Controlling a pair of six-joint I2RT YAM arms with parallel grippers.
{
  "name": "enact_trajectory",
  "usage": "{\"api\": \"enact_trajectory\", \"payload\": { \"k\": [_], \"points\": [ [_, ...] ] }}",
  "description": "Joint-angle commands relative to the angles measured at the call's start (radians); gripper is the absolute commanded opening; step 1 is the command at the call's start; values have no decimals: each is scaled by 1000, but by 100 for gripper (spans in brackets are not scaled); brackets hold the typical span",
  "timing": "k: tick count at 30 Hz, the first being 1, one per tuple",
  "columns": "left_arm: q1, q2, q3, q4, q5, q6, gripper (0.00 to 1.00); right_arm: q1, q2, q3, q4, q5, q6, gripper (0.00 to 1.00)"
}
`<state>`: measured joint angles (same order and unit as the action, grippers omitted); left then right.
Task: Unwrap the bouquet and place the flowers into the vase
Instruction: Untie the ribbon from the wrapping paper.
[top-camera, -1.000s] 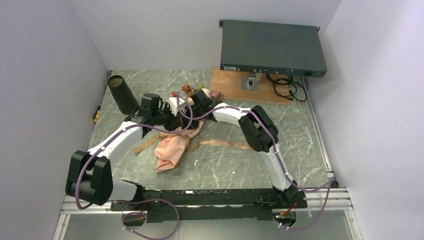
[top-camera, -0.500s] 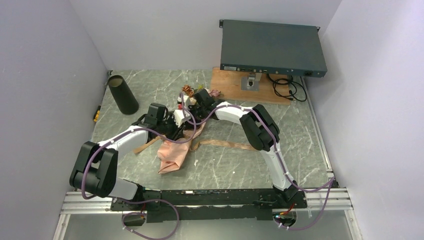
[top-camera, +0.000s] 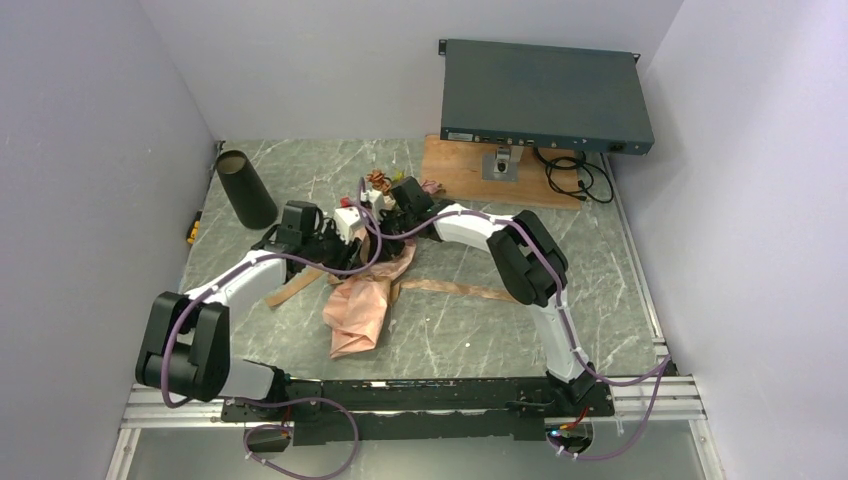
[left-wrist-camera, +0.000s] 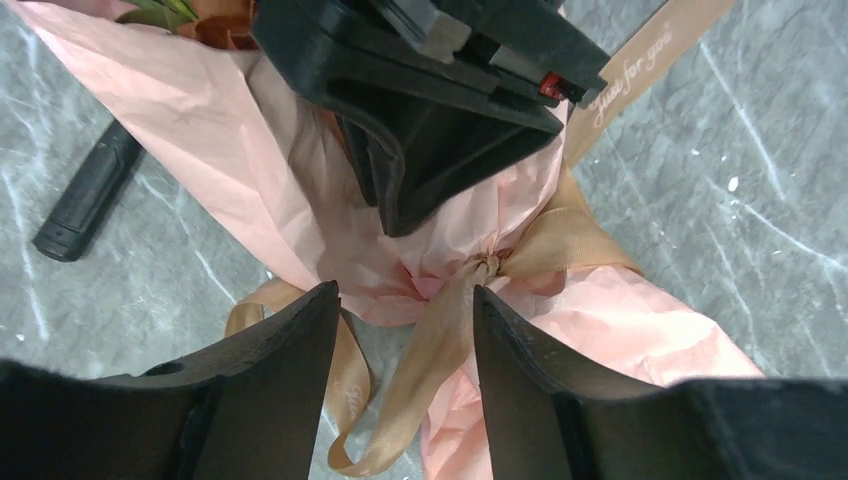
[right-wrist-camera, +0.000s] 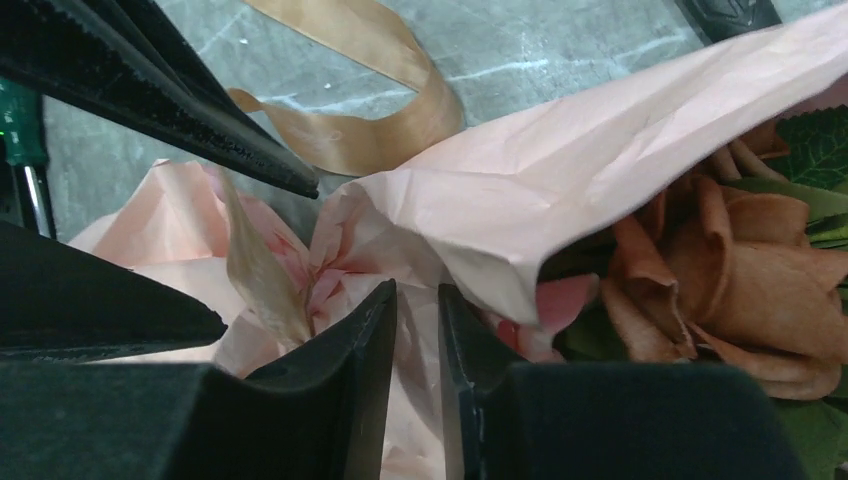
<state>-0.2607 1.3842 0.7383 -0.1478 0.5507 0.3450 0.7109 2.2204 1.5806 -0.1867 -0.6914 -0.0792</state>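
Left tool (left-wrist-camera: 405, 300) stands open over the bouquet (top-camera: 372, 290), the knot of the tan ribbon (left-wrist-camera: 440, 330) showing between its fingers. The right tool (right-wrist-camera: 416, 295), its jaws parted by only a narrow slit, noses into the crinkled salmon-pink paper (right-wrist-camera: 560, 190) beside the knot. The bouquet lies on its side near the middle of the bench (top-camera: 600, 290), with the ribbon knotted around it. The flowers (right-wrist-camera: 740, 270), a rust rose and green leaves among them, are tucked inside the paper wrap, heads toward the far side. The vase (top-camera: 246, 188), a black tube with an open mouth, stands at the far left, well apart from the flowers. At far right, a grey rack box (top-camera: 545, 95) sits above a wooden board (top-camera: 460, 170).
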Motion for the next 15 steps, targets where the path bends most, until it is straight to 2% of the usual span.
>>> {"api": "enact_trajectory", "payload": {
  "k": [1,5,8,11,15],
  "points": [
    [18,-58,63,-31,72,-19,59,7,-87,34,-26,-24,14,27],
    [20,-104,122,-27,108,-76,61,6,-74,31,-72,-21,-8,28],
    [21,-142,153,-27,128,-128,63,-1,-80,18,-72,-35,0,35],
    [36,-176,157,-44,103,-209,66,-20,-98,25,-63,-70,50,40],
    [47,-214,124,-78,132,-253,66,-53,-146,16,-51,-138,144,41]
  ]
}}
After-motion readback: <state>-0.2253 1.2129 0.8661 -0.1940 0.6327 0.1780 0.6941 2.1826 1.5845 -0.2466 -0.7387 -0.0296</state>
